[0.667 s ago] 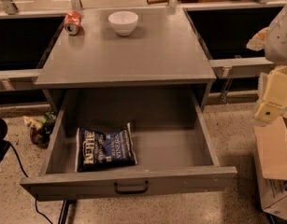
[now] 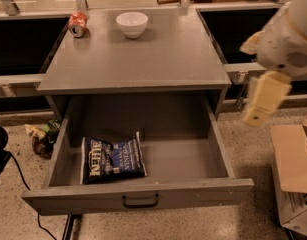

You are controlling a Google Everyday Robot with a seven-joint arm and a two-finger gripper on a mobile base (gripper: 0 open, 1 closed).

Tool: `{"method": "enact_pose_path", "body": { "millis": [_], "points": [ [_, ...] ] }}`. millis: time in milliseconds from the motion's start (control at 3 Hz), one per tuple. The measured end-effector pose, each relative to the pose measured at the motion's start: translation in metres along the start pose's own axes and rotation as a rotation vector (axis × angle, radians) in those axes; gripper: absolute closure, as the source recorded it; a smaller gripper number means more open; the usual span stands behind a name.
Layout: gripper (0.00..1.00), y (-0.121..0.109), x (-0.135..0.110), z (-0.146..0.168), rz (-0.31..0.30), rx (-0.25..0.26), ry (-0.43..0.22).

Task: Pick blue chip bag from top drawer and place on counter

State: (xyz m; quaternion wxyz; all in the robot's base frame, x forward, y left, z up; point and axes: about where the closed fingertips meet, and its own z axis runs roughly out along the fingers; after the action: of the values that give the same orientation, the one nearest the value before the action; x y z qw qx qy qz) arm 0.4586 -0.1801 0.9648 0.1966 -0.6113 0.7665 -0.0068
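Observation:
The blue chip bag (image 2: pixel 113 160) lies flat in the left half of the open top drawer (image 2: pixel 220 149), its white "KETTLE" lettering facing up. The drawer is pulled fully out, with its dark handle (image 2: pixel 140 201) on the front panel. The grey counter (image 2: pixel 158 54) is above it. My gripper (image 2: pixel 264 100) hangs on the cream arm at the right, above and to the right of the drawer's right wall, well apart from the bag and holding nothing that I can see.
A crushed red soda can (image 2: pixel 78 24) and a white bowl (image 2: pixel 131 24) stand at the back of the counter. A cardboard box (image 2: pixel 293 179) sits on the floor at the right. Some litter (image 2: pixel 42 136) and a black cable (image 2: pixel 23 184) lie on the floor at the left.
My arm and gripper have moved a little to the left, toward the drawer. The bag and drawer have not moved.

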Motion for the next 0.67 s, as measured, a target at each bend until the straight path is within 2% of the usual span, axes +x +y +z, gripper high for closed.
{"method": "enact_pose_path", "body": {
  "millis": [333,667],
  "points": [
    [0.00,0.004,-0.056,0.050,-0.016,-0.056,-0.146],
    [0.00,0.021,-0.113,0.102,-0.012,-0.149,-0.306]
  ]
}}
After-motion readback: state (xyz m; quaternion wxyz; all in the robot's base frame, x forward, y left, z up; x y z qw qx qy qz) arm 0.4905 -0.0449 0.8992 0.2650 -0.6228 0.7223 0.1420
